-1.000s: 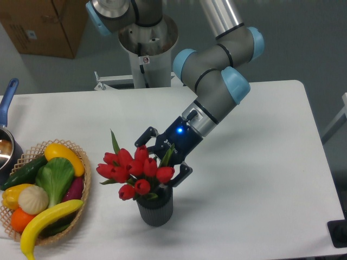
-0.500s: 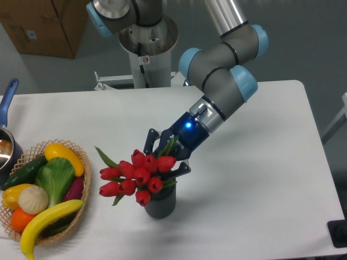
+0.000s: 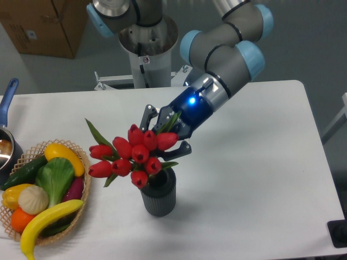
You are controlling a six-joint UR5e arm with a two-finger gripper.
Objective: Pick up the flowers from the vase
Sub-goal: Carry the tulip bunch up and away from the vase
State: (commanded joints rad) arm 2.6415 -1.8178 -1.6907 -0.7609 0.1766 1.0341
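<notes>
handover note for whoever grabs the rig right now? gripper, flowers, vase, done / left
Gripper: shut on the flowers, gripping them behind the buds.
Flowers: bunch tilted left, partly raised; the lowest buds overlap the rim of the vase, so I can't tell if the stems are clear.
Vase: upright on the table, right of the basket.
Done: grasp.
Left: finish lifting the flowers clear.

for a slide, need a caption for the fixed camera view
Hand gripping red tulips, tilting them up above the ribbed grey vase.
</notes>
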